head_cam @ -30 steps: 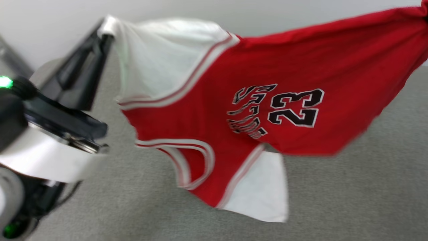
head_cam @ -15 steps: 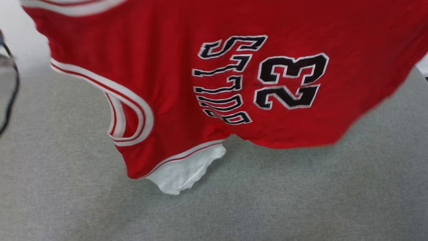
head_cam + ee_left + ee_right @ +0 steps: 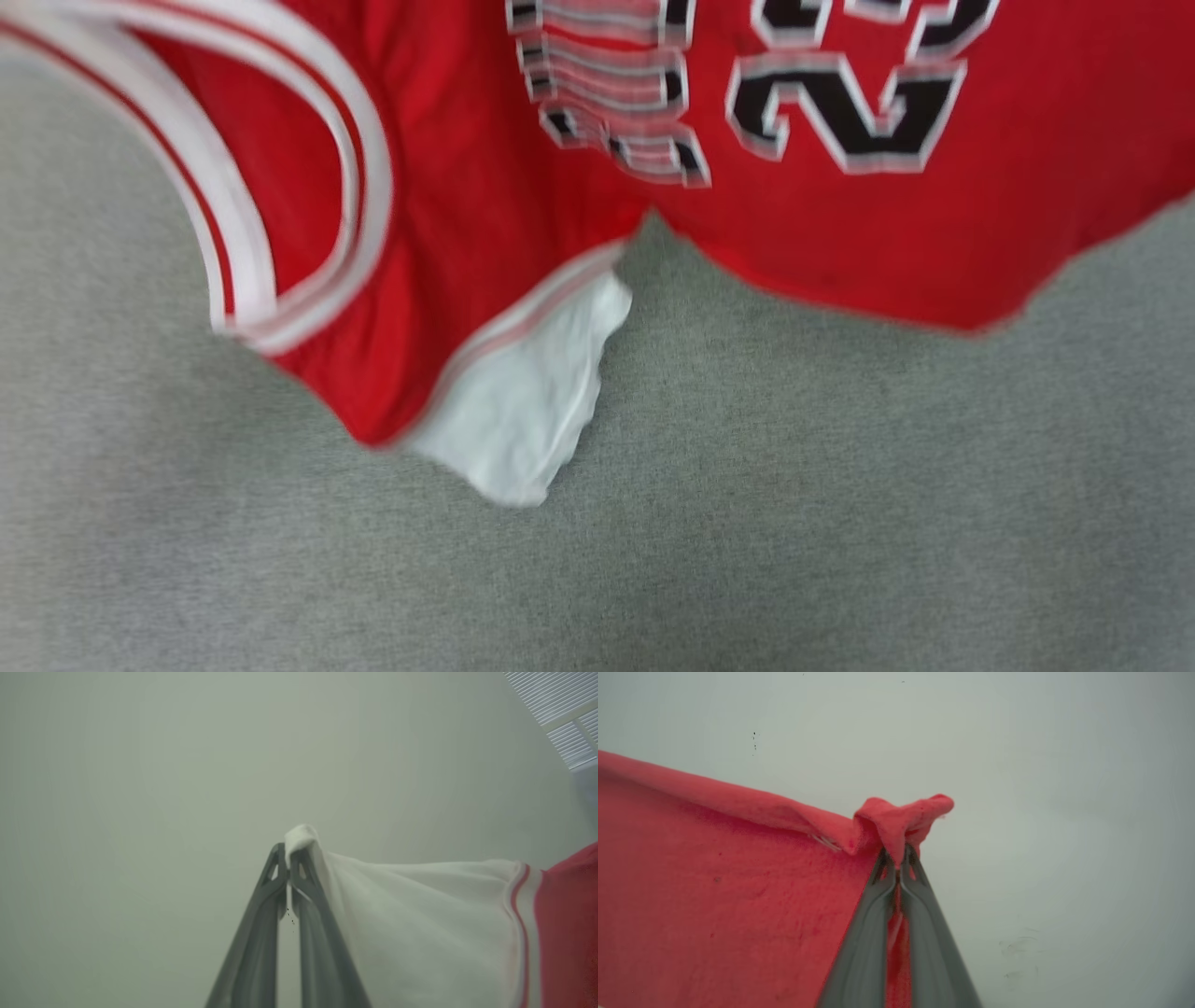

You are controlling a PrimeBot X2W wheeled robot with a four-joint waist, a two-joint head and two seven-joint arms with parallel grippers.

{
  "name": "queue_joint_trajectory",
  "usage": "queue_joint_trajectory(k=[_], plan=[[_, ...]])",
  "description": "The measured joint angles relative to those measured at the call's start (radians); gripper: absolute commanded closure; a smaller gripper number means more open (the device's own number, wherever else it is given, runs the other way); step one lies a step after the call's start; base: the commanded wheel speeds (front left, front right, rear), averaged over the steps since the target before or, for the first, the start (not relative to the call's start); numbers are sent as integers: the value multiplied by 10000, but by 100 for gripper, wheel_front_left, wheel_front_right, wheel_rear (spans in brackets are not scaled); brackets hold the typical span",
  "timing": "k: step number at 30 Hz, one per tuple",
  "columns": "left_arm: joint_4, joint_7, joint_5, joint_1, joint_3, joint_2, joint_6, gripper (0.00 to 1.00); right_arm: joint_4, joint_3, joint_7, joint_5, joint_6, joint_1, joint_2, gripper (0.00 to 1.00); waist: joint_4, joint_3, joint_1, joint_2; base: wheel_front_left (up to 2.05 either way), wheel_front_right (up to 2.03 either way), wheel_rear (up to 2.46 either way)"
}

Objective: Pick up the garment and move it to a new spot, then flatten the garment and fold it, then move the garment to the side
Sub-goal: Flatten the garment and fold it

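The garment (image 3: 822, 233), a red jersey with black print outlined in white, hangs spread across the top of the head view above the grey surface. Its striped collar (image 3: 308, 215) loops at the upper left and one white sleeve (image 3: 532, 411) dangles low in the middle. In the left wrist view my left gripper (image 3: 288, 865) is shut on the tip of the other white sleeve (image 3: 420, 919), held up against a pale wall. My right gripper (image 3: 896, 856) is shut on a bunched red corner of the garment (image 3: 714, 882) in the right wrist view.
A grey carpet-like surface (image 3: 747, 523) lies under the hanging garment in the head view. Behind both grippers stands a plain pale wall (image 3: 140, 788), with a slatted vent (image 3: 565, 723) at the upper right of the left wrist view.
The head view has tilted down, so the jersey now sits higher and closer in the picture. My left arm and the far wall have left that view. The lower sleeve now hangs crumpled.
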Motion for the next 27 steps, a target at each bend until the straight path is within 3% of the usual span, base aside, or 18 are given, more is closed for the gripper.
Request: queue_joint_trajectory(k=[9,17,21,27], plan=[[2853,-523,1093,-3328,-752,-984,-1030,100,2729,477,-1294,-554,2,-2592,314,100,-165,1884,1,0,0,0,0],[5837,-1733,1866,-6027,-1087,-2151,-1450,100,5519,616,-3145,-1749,4,-5226,658,100,-238,3250,1,0,0,0,0],[7120,-2468,1885,-6630,-1181,-2656,-1691,100,6679,155,-3990,-1515,4,-5894,1175,100,-127,3767,1,0,0,0,0],[8449,-3425,1755,-6184,-1473,-3058,-2004,100,7923,926,-4957,-1871,2,-5853,1298,100,157,4338,2,0,0,0,0]])
